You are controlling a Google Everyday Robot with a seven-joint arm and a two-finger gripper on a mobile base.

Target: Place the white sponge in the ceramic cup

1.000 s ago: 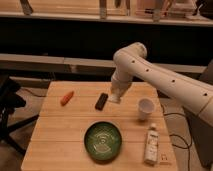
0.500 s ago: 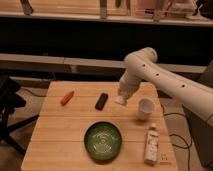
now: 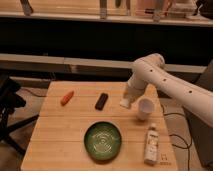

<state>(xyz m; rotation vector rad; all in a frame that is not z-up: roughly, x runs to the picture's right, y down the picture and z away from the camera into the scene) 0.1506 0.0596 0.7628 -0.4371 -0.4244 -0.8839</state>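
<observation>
- White sponge (image 3: pixel 125 103): small pale block at the gripper (image 3: pixel 127 101) tip, apparently pinched in closed fingers, just left of the ceramic cup (image 3: pixel 145 108).
- Sponge likely light, soft, compressible; gentle hold across its middle suits.
- Cup stands upright on the wooden table (image 3: pixel 65 130), near the green bowl (image 3: pixel 103 141).

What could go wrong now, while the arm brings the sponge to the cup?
The gripper carries the white sponge just left of the ceramic cup. The cup looks light, so a low approach could knock it over. Released off-centre, the sponge may catch the rim and fall onto the table.
</observation>
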